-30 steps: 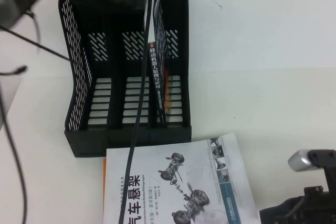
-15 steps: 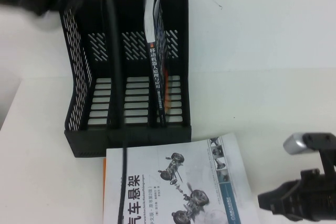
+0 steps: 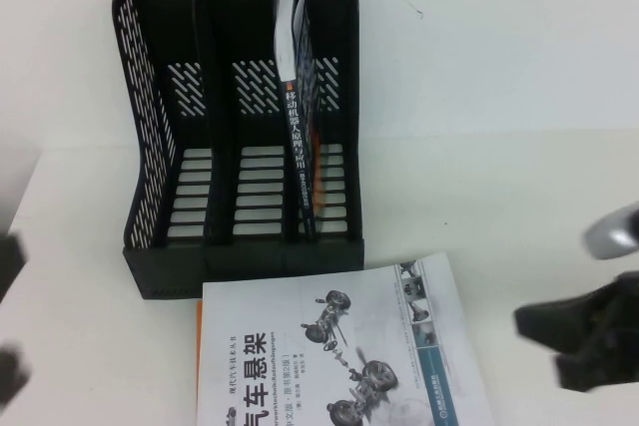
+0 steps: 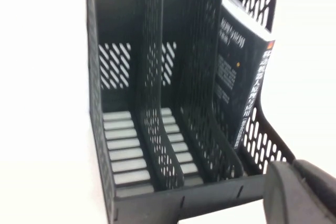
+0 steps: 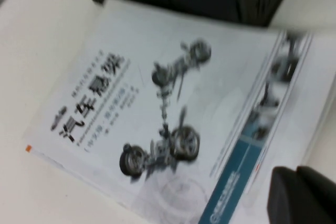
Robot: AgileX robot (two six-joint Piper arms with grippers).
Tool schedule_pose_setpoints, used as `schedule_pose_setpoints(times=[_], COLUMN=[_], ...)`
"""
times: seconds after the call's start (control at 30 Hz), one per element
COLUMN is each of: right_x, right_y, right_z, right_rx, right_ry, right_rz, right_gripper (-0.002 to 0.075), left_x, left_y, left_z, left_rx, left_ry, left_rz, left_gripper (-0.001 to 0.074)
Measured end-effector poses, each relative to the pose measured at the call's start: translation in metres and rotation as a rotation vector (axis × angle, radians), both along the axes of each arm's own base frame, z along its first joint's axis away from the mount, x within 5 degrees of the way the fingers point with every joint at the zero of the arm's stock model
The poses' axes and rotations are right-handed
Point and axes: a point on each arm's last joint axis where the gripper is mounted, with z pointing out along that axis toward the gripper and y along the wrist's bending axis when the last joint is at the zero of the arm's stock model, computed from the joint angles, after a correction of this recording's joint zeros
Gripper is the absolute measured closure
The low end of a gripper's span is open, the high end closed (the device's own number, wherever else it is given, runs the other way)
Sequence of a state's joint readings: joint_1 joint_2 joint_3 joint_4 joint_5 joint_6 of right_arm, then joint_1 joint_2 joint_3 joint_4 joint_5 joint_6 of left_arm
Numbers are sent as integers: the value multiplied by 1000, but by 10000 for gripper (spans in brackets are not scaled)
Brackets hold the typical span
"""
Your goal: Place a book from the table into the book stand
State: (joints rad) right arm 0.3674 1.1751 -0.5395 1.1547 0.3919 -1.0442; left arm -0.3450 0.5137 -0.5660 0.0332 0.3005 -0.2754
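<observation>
The dark navy book (image 3: 300, 137) stands upright in the right compartment of the black book stand (image 3: 150, 147), on the white table (image 3: 499, 127). It also shows in the left wrist view (image 4: 239, 82), inside the stand (image 4: 131, 145). My left gripper (image 4: 300, 190) is shut and empty, to the left of the stand. In the high view only blurred dark parts of the left arm (image 3: 10, 374) show at the left edge. My right gripper (image 3: 559, 341) is low at the right, beside the white book, with its fingers (image 5: 302, 198) shut and empty.
A white-covered book with car suspension drawings (image 3: 329, 346) lies flat just in front of the stand; it fills the right wrist view (image 5: 157, 108). The stand's left and middle compartments hold nothing. Bare table lies to the right of the stand.
My left arm has pulled away from above the stand, down to the left edge of the view. My right gripper has risen. The navy book stays in the stand.
</observation>
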Motion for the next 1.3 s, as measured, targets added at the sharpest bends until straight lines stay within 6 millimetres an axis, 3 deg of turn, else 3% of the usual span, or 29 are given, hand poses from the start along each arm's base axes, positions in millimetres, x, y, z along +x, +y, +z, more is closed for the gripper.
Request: schedule_pose_setpoints(times=[0.23,0.4,0.6,0.8,1.3], right_x=[-54,-98,-124,-129,-130], right_y=[-22,-45,-72,-91,-95], right_z=[64,88,81,68,65], right_rx=[18,-7,-175,-256,-275], right_ry=[-352,-534,-506,-335,-280], right_rz=[51,18,-87,-279,-325], right_gripper=[726,726,726,726,727], left_x=[-39,-49,-50,-50,-49], left_y=[15,19,19,19,19], left_z=[-15,-21,-25,-26,-31], left_rx=[-8,-11,-5,-2,7], left_ry=[-103,-108,-95,-94,-71], left_rz=[6,8,9,8,9], left_gripper=[736,736,736,736,736])
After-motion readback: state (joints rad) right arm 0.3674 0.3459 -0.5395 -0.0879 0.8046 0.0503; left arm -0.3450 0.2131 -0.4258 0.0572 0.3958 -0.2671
